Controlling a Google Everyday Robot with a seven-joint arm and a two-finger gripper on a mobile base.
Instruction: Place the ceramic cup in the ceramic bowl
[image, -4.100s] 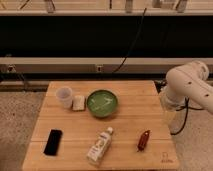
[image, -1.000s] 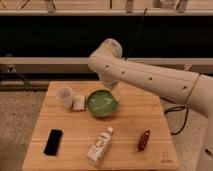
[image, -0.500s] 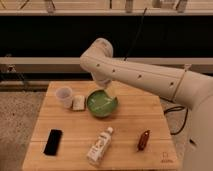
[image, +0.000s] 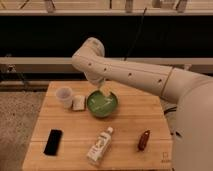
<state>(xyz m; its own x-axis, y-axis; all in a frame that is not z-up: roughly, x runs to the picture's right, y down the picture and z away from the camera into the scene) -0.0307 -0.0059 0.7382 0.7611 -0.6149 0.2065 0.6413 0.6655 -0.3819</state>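
The ceramic cup (image: 63, 96), small, pale and handleless, stands upright at the table's back left. The green ceramic bowl (image: 102, 105) sits just right of it, near the middle back of the table, and looks empty. My white arm reaches in from the right, with its elbow high above the table's back edge. My gripper (image: 106, 92) hangs down from it over the bowl's back rim, to the right of the cup and apart from it.
A small white blocky object (image: 78, 103) lies between cup and bowl. A white labelled bottle (image: 100, 145) lies at the front middle, a black phone (image: 53, 141) at the front left, a red-brown object (image: 144, 139) at the front right. The wooden table (image: 140, 112) ends at a gravel floor.
The arm has swung from the table's right edge across to the left. Its elbow is now farther left and the gripper is over the bowl. The objects have not moved.
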